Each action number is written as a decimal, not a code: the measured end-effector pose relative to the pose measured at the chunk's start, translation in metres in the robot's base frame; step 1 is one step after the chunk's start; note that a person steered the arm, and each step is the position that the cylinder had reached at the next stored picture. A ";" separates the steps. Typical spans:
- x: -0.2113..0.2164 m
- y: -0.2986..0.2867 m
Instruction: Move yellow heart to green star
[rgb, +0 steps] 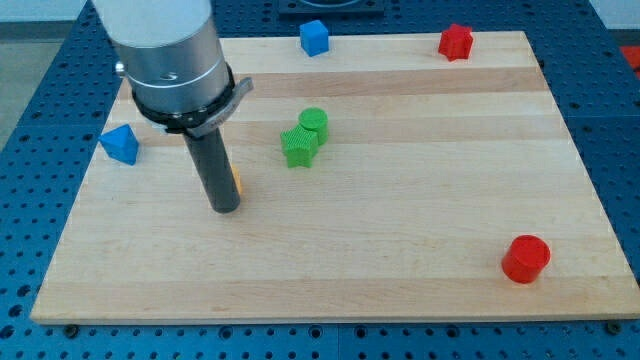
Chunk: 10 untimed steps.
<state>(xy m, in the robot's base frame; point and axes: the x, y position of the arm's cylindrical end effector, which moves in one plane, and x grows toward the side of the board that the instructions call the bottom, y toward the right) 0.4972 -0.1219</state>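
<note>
My tip (224, 208) rests on the table (400, 270); this tool is a bare rod, nothing to clamp. Just behind it, mostly hidden, an orange-yellow sliver (237, 184), probably the yellow heart. Farther right lies the green star (298, 148), touching 1 green cylinder (314, 122).

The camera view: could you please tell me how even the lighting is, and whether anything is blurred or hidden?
Camera view: lighting soft and even, only faint shadows beside the green star and red cylinder; no strong glare on the board; blocks sharp; the rod hides nearly all of the yellow heart, just right of my tip.
</note>
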 end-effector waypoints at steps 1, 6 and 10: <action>0.010 -0.030; 0.014 -0.024; -0.007 -0.067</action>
<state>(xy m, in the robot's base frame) 0.4907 -0.1892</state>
